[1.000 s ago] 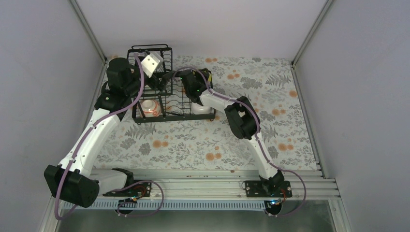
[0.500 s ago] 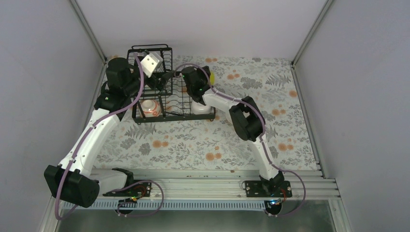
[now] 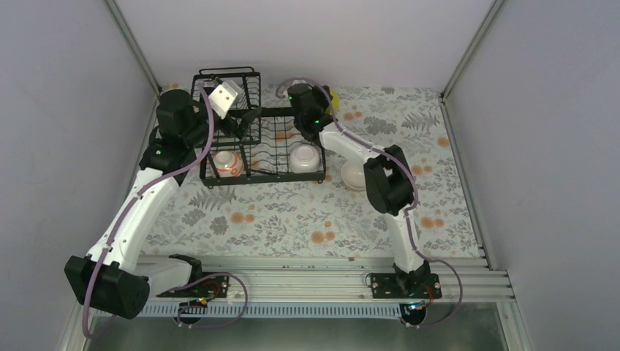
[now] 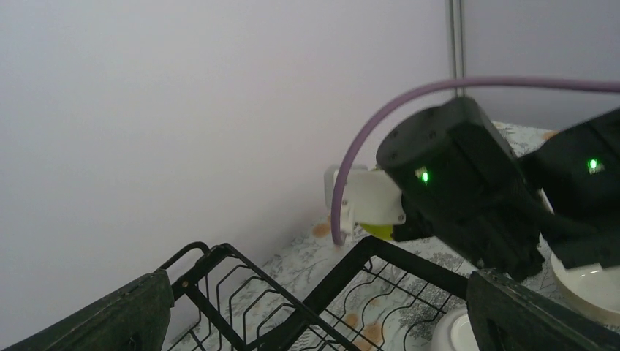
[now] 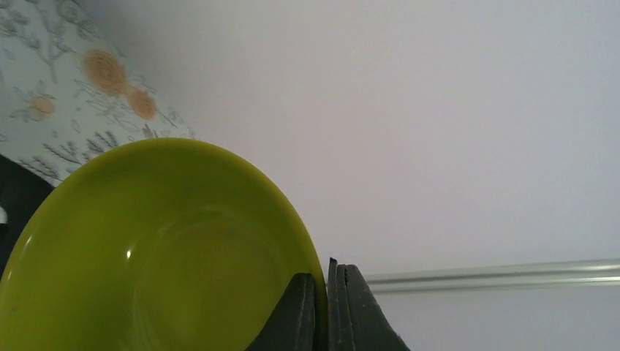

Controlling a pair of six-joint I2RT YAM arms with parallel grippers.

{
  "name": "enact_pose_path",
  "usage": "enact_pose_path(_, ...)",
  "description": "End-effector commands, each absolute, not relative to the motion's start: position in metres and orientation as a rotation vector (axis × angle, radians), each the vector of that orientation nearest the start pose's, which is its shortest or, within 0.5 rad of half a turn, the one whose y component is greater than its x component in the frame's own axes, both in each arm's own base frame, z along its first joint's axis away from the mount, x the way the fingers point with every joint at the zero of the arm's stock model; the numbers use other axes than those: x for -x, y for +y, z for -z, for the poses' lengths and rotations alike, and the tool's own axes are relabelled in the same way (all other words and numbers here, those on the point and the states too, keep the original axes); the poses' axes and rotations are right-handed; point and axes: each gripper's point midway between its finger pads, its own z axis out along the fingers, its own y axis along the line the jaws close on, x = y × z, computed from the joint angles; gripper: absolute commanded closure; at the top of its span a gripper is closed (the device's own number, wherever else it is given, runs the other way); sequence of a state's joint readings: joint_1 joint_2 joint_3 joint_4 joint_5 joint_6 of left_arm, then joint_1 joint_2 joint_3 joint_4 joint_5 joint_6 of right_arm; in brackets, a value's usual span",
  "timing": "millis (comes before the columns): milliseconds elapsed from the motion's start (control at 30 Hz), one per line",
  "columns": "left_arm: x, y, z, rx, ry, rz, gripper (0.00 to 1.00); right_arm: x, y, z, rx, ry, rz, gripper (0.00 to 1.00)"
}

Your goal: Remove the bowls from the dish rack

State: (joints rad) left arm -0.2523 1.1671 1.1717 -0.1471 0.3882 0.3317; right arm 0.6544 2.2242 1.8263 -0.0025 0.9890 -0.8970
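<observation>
The black wire dish rack stands at the back left of the table. A white bowl sits in its right part and a red-orange patterned bowl in its left part. My right gripper hovers over the rack's far right corner, shut on the rim of the green bowl. In the right wrist view that bowl fills the lower left, its rim pinched in the gripper. My left gripper hangs open over the rack, its fingers wide apart and empty.
A white dish lies on the floral tablecloth just right of the rack, under the right forearm. The rack's taller basket section stands against the back wall. Side walls close in left and right.
The right gripper has shut on the green bowl's rim and lifted it up and back from the rack, showing more of the white bowl and the dish. The left arm has barely moved.
</observation>
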Motion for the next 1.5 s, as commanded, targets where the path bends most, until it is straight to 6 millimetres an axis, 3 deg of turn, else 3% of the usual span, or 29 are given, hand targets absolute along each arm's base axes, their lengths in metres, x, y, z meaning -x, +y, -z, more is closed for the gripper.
enact_pose_path(0,-0.355,-0.159,-0.397,-0.765,1.474,0.271,0.00,-0.550,0.210,-0.264,0.658,1.804,1.053,0.97)
enact_pose_path(233,-0.352,-0.157,-0.402,-0.759,1.463,0.265,0.00,-0.541,0.156,-0.262,0.597,1.962,0.979,0.97)
enact_pose_path(533,-0.350,-0.158,-0.405,-0.761,1.457,0.273,0.00,-0.515,0.069,-0.233,0.482,2.253,0.653,0.97)
enact_pose_path(633,-0.349,-0.158,-0.406,-0.762,1.452,0.276,0.00,-0.501,0.056,-0.224,0.458,2.338,0.457,0.96)
enact_pose_path(833,-0.346,-0.157,-0.405,-0.761,1.446,0.271,0.00,-0.448,0.074,-0.210,0.547,2.415,0.127,0.96)
enact_pose_path(1067,-0.342,-0.156,-0.408,-0.759,1.438,0.268,0.00,-0.390,0.095,-0.199,0.611,2.447,-0.112,0.96)
enact_pose_path(1467,-0.338,-0.154,-0.411,-0.755,1.428,0.269,0.00,-0.347,0.114,-0.141,0.678,2.518,-0.328,0.96)
